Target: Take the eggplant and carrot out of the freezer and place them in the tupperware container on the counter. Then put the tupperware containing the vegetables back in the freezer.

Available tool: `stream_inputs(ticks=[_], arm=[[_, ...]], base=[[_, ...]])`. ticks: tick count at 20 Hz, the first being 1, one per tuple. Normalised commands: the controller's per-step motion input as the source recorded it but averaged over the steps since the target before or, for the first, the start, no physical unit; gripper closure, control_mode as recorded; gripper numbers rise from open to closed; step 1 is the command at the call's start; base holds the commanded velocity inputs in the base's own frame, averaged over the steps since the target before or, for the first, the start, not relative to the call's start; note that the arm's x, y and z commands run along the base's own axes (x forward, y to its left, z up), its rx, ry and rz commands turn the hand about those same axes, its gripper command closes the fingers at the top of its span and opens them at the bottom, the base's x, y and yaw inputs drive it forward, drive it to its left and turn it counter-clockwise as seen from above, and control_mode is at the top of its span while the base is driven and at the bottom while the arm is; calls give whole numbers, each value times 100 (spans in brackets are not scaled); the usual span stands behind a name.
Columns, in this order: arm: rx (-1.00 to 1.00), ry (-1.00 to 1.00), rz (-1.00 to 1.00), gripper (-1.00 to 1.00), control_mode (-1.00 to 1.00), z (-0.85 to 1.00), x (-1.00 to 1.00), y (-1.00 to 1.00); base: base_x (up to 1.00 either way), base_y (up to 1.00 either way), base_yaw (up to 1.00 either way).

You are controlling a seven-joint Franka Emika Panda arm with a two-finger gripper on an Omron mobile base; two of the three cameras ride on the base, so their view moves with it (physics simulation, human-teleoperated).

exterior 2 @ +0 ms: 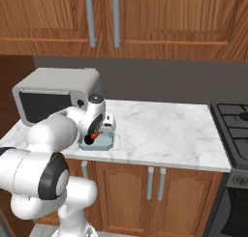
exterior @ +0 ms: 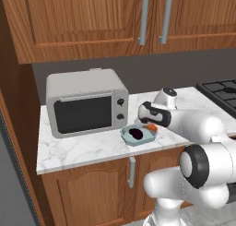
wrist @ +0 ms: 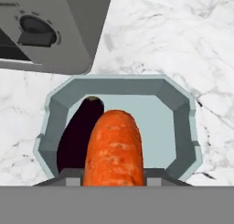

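Note:
My gripper (exterior: 151,126) hangs just above the tupperware container (exterior: 139,139) on the counter (exterior: 83,149) and is shut on the carrot (exterior: 150,127). In the hand view the carrot (wrist: 114,147) juts out from the gripper (wrist: 114,178) over the tub's floor. The eggplant (wrist: 77,136) lies inside the tub along its left side. From the right base view, the carrot (exterior 2: 95,134) is held over the eggplant (exterior 2: 89,141) in the tupperware container (exterior 2: 106,143). The freezer is out of view.
A silver microwave (exterior: 85,103) stands on the counter just left of the tub, its corner (wrist: 45,26) close to the rim. A black stove (exterior 2: 235,122) sits at the far right. Wooden cabinets (exterior: 92,17) hang overhead. Bare marble (exterior 2: 160,134) lies right of the tub.

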Motion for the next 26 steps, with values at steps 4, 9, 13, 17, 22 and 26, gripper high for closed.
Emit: stream_inputs(ticks=[4, 9, 13, 17, 22, 26], arm=[[0, 1, 0, 100, -100, -47, 41, 0], [0, 1, 0, 100, -100, -37, 39, 0], [0, 3, 0, 100, -100, -35, 12, 0], [0, 0, 0, 100, -100, -31, 0, 2], [0, 1, 0, -100, -100, -24, 0, 8], [0, 1, 0, -100, -100, -5, 0, 4]], base=[[0, 0, 0], [0, 0, 0], [0, 0, 0], [0, 0, 0], [0, 0, 0], [0, 0, 0]])
